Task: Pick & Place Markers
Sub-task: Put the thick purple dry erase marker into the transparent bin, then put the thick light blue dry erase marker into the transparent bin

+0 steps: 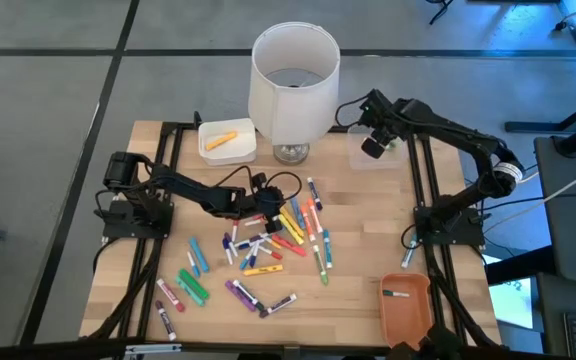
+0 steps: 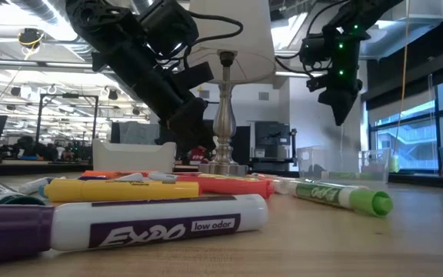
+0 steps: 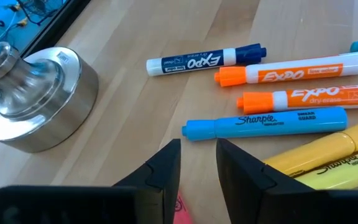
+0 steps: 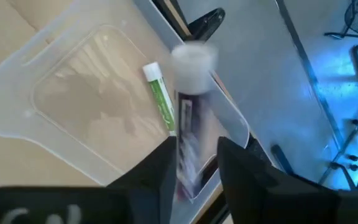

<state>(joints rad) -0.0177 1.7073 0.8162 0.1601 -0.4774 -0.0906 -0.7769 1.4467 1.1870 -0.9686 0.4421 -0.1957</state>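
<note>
With the right claw (image 4: 194,165) above the clear tray (image 4: 55,130), its parted jaws flanking a blurred white-capped marker (image 4: 188,118), open fully so it drops beside the green marker (image 4: 160,96), while the left claw (image 3: 197,165), slightly parted and empty, hovers at the pile (image 1: 273,245).

Two black jointed arms, looped black cables, green light on right wrist, wedge-shaped fingers.
</note>
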